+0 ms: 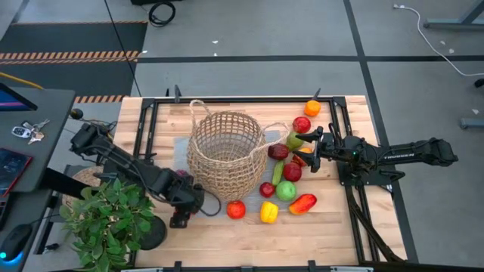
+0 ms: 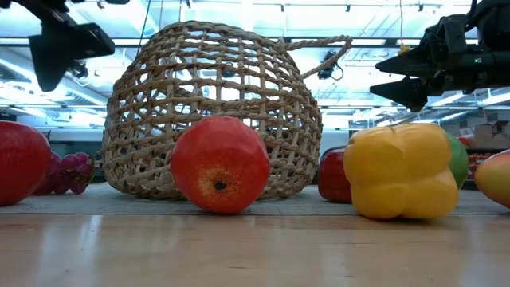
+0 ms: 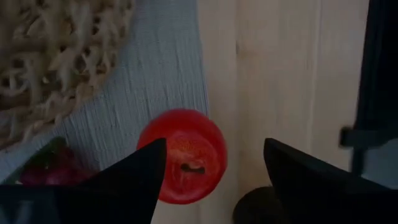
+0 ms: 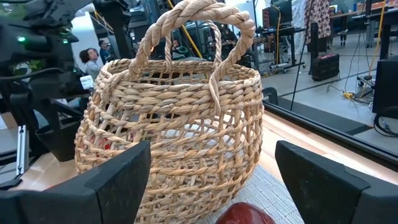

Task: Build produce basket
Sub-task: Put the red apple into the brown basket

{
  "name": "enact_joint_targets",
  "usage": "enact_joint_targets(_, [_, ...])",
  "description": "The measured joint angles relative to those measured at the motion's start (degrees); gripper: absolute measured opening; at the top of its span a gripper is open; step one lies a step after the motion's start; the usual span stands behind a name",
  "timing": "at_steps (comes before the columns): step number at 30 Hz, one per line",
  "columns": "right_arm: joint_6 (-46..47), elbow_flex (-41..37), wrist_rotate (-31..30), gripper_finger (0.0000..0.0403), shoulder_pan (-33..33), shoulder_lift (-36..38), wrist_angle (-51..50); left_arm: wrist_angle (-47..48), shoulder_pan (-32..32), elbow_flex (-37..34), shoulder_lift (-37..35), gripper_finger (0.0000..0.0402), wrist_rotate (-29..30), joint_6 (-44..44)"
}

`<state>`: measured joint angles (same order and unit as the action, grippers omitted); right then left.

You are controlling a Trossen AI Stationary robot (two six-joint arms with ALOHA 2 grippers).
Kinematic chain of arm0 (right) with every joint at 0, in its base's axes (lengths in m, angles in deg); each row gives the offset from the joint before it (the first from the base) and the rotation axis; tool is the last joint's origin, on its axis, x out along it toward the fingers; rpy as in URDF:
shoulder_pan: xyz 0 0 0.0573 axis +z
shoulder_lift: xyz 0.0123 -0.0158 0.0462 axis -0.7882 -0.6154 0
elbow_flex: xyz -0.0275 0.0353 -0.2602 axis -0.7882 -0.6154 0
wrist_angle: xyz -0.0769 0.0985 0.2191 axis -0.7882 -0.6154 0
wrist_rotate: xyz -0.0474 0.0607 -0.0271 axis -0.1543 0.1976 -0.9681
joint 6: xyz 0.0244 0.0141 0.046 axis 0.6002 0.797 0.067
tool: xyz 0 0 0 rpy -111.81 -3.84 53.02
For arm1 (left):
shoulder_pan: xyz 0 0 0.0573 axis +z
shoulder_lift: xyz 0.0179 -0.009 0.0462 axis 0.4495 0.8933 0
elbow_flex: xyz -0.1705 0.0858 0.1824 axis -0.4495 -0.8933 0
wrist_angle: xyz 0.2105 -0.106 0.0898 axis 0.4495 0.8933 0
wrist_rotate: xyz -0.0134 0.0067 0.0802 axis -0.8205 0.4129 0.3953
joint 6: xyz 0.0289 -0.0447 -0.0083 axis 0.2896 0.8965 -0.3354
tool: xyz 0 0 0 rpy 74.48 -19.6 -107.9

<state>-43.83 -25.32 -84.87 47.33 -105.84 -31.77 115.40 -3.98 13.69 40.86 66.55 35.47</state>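
The left tool (image 1: 184,212) is held near the front edge of the counter (image 1: 249,242), beside the front-left of the basket (image 1: 224,151), with its fingers spread apart and nothing between them. Through the left wrist view a red apple (image 3: 184,155) is seen beyond the two dark fingers, resting where a grey mat (image 3: 158,74) meets the bare wood; it is not gripped. In the high view that apple (image 1: 236,209) lies just to the right of the left tool, close to the basket's front.

The right tool (image 1: 308,146) is held over the right half of the counter, also spread wide and empty, pointed at the basket (image 4: 177,124), with a dark-red piece (image 4: 245,214) just below its fingers.

As a judgement, the task is at an early stage. The basket stands at the middle of the counter, and whether anything lies inside it cannot be told through the weave. Most of the produce is left on the counter outside it: an orange (image 1: 312,108) and a red apple (image 1: 302,125) toward the far right, a green pear (image 1: 286,190), a yellow pepper (image 1: 268,212) and a red-orange pepper (image 1: 302,203) toward the front right, and dark grapes (image 2: 70,173) at the basket's left. All of these remain to be loaded.
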Motion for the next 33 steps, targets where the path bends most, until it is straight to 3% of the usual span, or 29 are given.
enact_joint_targets(12, [0.0,0.0,0.0,0.0348,0.0,0.0,0.0,2.1,-7.2,0.4,1.8,0.0194,10.0,-16.7])
enact_joint_targets(33, [0.0,0.0,0.0,0.0348,0.0,0.0,0.0,1.2,-7.4,-5.2,1.7,0.0122,11.1,-28.3])
